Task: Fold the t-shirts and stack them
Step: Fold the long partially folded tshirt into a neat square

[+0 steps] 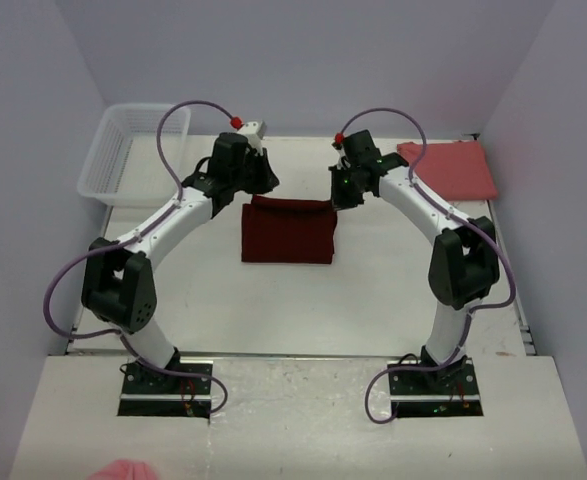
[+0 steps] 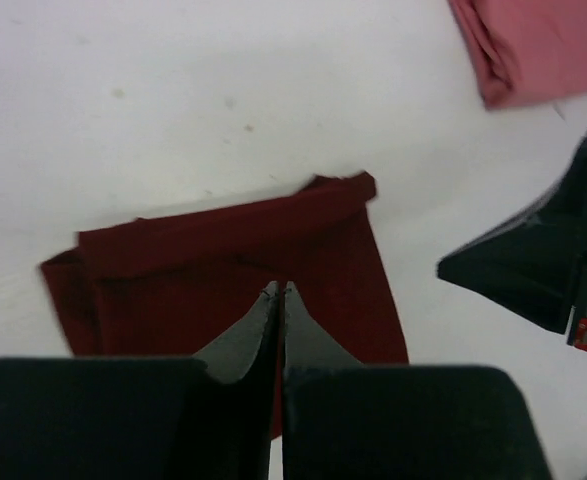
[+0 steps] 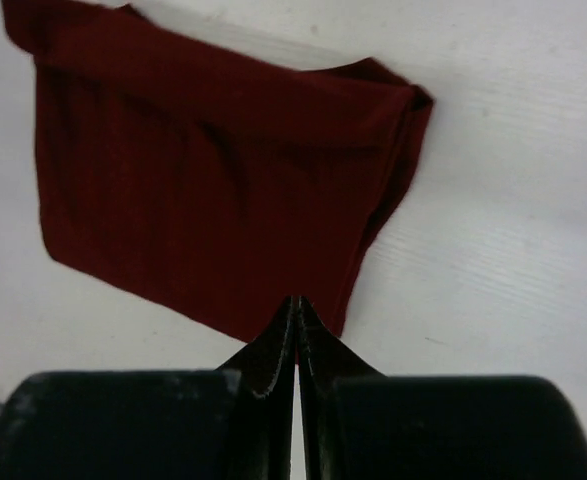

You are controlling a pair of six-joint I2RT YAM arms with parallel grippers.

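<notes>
Two shirts lie well apart on the white table (image 1: 273, 300) in the top view. The maroon t-shirt (image 1: 288, 230), folded into a rectangle, sits in the middle of the frame. The salmon t-shirt (image 1: 451, 168), also folded, lies at the upper right, close to the table's right edge. Bare table runs all round the maroon one, widest below it toward the arm bases. The left gripper (image 1: 261, 178) hangs by its upper left corner and the right gripper (image 1: 339, 192) by its upper right corner. A white mesh basket (image 1: 113, 150) stands at the upper left, and pale walls (image 1: 303, 60) close the left, back and right. A pink scrap (image 1: 123, 470) shows at the bottom edge (what it is I cannot tell).

From the left wrist, the left gripper (image 2: 280, 290) has its jaws pressed together with nothing between them. Its tips show against the middle of the maroon t-shirt (image 2: 223, 260); whether they touch the cloth I cannot tell. The shirt's upper edge shows a rolled fold. The salmon t-shirt (image 2: 538, 45) fills the upper right corner, with white table between the two.

From the right wrist, the right gripper (image 3: 295, 300) is likewise pinched together and holds nothing, its tips at the lower edge of the maroon t-shirt (image 3: 203, 190). Open table (image 3: 513, 200) spreads to the right.
</notes>
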